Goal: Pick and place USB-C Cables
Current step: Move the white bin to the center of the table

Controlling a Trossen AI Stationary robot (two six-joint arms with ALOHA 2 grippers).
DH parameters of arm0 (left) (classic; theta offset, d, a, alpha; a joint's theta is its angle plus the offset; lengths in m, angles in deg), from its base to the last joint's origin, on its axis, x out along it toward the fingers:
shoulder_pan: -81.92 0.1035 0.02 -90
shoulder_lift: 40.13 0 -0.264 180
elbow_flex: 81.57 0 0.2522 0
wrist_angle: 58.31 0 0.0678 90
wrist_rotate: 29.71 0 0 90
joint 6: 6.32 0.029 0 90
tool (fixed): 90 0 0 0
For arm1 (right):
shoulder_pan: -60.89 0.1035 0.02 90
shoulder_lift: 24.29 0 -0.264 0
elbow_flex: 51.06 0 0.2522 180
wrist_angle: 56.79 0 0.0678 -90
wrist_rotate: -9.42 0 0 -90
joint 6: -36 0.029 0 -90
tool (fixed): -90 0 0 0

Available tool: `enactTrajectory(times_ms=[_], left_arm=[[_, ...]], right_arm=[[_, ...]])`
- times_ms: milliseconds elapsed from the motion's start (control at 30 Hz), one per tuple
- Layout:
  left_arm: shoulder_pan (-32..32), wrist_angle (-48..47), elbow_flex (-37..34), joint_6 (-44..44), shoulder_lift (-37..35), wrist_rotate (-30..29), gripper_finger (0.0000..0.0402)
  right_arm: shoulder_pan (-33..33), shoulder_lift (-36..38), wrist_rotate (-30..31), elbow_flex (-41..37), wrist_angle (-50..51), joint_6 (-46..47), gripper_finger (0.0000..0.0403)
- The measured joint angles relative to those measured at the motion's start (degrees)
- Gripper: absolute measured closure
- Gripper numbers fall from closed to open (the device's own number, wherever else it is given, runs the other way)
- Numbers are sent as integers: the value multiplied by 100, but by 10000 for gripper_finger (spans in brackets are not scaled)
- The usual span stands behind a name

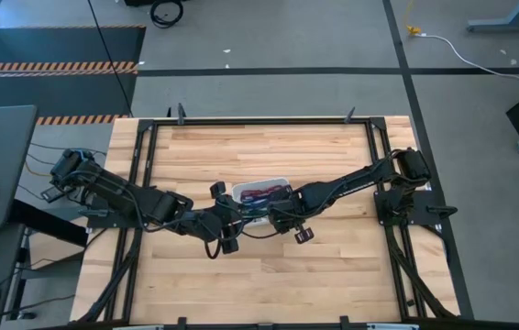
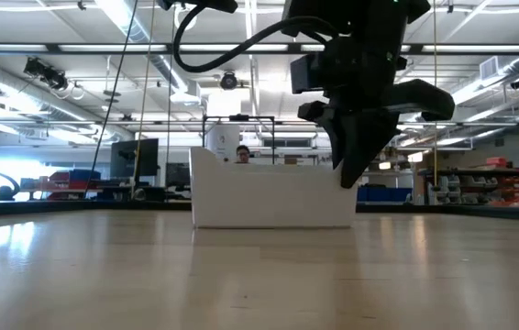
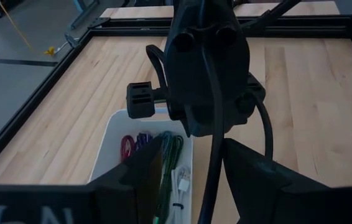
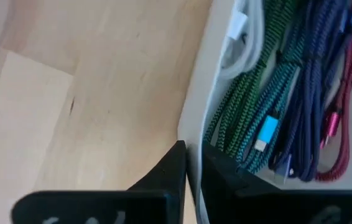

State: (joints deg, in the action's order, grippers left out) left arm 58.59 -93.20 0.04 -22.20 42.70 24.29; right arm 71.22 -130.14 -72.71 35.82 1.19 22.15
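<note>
The USB-C cables lie in the white tray (image 1: 278,183) at mid-table. In the right wrist view they are white (image 4: 244,43), green (image 4: 241,106), dark blue and dark red (image 4: 344,87), with a teal plug (image 4: 266,134). My right gripper (image 4: 191,168) stands over the tray's rim (image 4: 194,118), its fingers almost together. In the low view it (image 2: 351,174) points down at the tray's right end. My left gripper (image 3: 194,186) is open above the tray's other end, over the green cable (image 3: 171,155). My right gripper points down at the tray's rim (image 4: 193,140), which shows white in the thin slit between its fingertips. I cannot tell whether the fingers touch the rim. My left gripper touches nothing.
Bare wooden tabletop (image 1: 269,275) lies around the tray, inside a black metal frame (image 1: 140,183). The two arms' wrists stand close together over the tray; the right arm's wrist (image 3: 207,68) fills the left wrist view. A person (image 2: 241,154) shows far behind the tray.
</note>
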Motion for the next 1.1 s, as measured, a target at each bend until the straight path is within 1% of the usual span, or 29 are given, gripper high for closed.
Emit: enactTrajectory(times_ms=[200,267,467,667,833,1100], left_arm=[[0,-1,0,-2,0,6,228],[0,-2,0,-1,0,13,228],[-2,-2,0,-2,0,20,228],[-2,-4,0,-4,0,14,228],[-2,-4,0,-4,0,7,228],[-2,-7,0,-4,0,17,228]], right_arm=[[0,0,-35,0,37,492,390],[1,0,-53,0,57,516,394],[3,0,-56,0,93,450,392],[-103,0,-66,5,215,720,392],[-225,26,-549,9,277,1059,392],[-254,26,-706,11,310,1089,392]])
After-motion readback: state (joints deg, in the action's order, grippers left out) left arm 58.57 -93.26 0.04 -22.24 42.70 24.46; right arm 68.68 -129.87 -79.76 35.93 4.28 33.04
